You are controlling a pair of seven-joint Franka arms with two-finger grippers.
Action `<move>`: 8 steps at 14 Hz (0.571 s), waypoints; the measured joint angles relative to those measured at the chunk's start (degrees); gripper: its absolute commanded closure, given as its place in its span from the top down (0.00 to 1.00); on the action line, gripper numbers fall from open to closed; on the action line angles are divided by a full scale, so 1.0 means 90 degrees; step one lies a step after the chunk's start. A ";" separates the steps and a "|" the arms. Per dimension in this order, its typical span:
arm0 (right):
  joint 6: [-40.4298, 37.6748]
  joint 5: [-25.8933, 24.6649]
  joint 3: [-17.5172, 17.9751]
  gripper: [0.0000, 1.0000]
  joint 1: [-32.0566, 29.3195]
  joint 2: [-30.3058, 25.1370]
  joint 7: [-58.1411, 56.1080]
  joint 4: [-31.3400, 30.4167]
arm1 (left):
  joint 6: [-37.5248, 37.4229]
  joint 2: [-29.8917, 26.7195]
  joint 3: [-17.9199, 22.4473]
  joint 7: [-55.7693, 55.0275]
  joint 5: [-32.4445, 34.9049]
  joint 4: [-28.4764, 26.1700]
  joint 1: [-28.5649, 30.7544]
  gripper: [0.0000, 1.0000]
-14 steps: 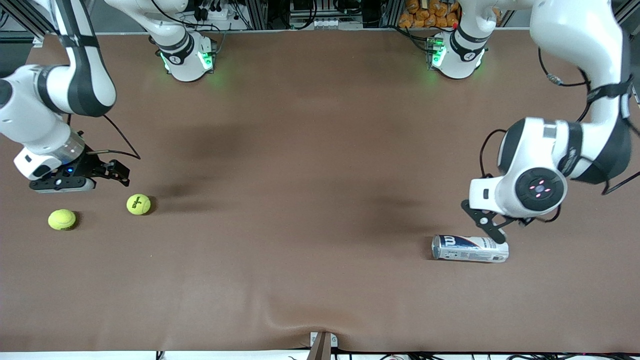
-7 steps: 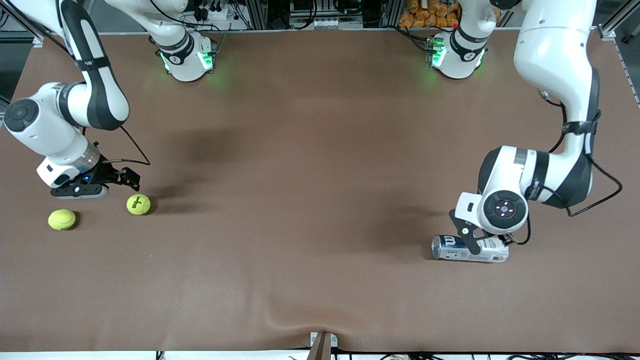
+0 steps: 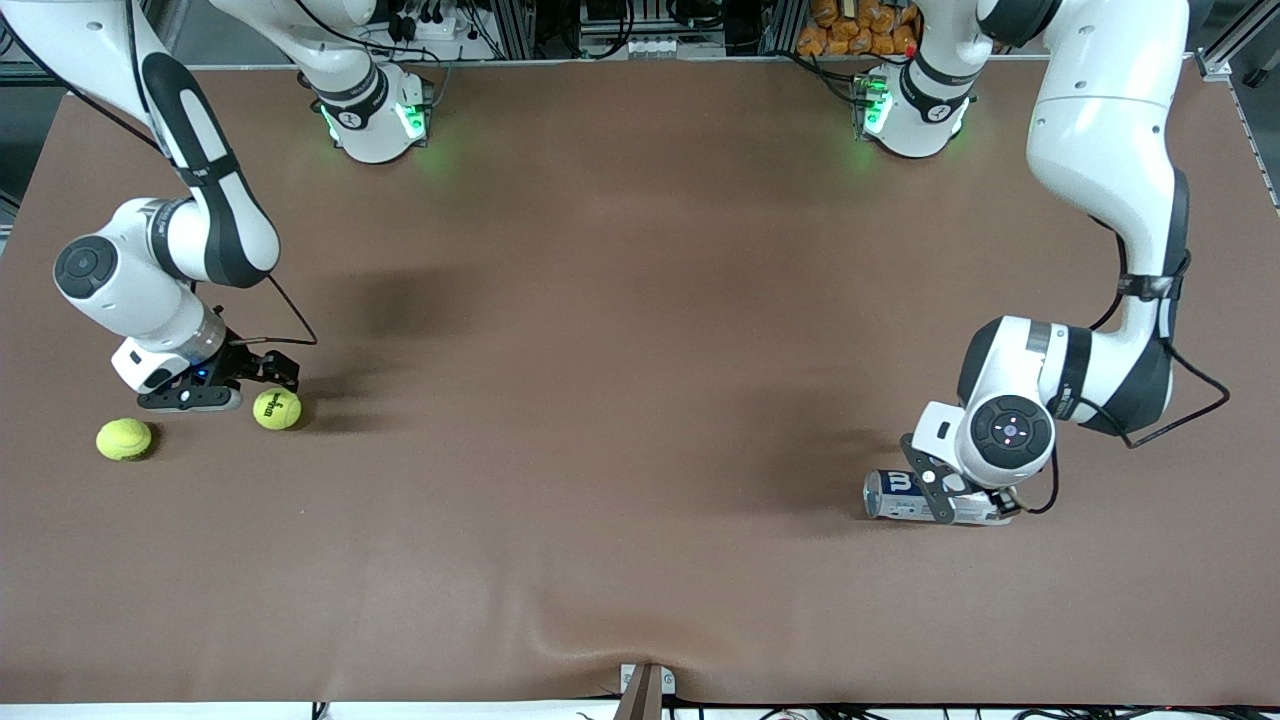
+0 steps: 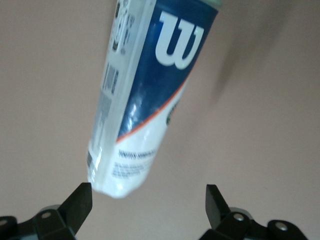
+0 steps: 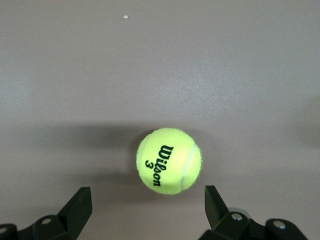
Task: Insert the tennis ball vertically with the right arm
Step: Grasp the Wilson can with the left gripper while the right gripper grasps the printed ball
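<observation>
Your right gripper (image 3: pixel 262 378) hangs spread over one tennis ball (image 3: pixel 277 408) at frame left. Your left gripper (image 3: pixel 958 497) (also spread) sits low over the single can (image 3: pixel 893 495) at lower right; two balls total, the second ball (image 3: pixel 124 438) near the left edge.

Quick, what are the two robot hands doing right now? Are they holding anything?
Left gripper: open, holding nothing, over the tennis ball can lying on its side.
Right gripper: open, holding nothing, over the printed tennis ball.

Yellow-green tennis balls (image 3: pixel 277 409), blue-and-white can (image 3: pixel 905 496), brown table (image 3: pixel 620 350).
</observation>
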 measured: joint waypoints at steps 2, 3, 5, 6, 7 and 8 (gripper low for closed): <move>0.0142 0.0000 -0.0003 1.00 -0.0092 0.0182 0.0000 0.0001 | 0.0348 0.0204 0.0004 0.0361 0.0014 -0.0001 0.0013 1.00; 0.0195 0.0003 -0.0003 1.00 -0.0136 0.0276 0.0000 0.0002 | 0.0489 0.0301 0.0010 0.0440 0.0027 -0.0002 0.0035 1.00; 0.0259 0.0012 -0.0004 1.00 -0.0172 0.0442 0.0001 0.0004 | 0.0661 0.0439 0.0023 0.0504 0.0042 0.0001 0.0078 1.00; 0.0302 0.0018 -0.0002 1.00 -0.0172 0.0507 0.0002 0.0006 | 0.0709 0.0478 0.0024 0.0526 0.0044 0.0001 0.0090 1.00; 0.0359 0.0025 0.0000 1.00 -0.0172 0.0560 0.0003 0.0007 | 0.0762 0.0507 0.0023 0.0540 0.0044 0.0002 0.0092 1.00; 0.0390 0.0033 0.0001 1.00 -0.0172 0.0595 0.0003 0.0009 | 0.0837 0.0534 0.0021 0.0545 0.0044 0.0002 0.0090 1.00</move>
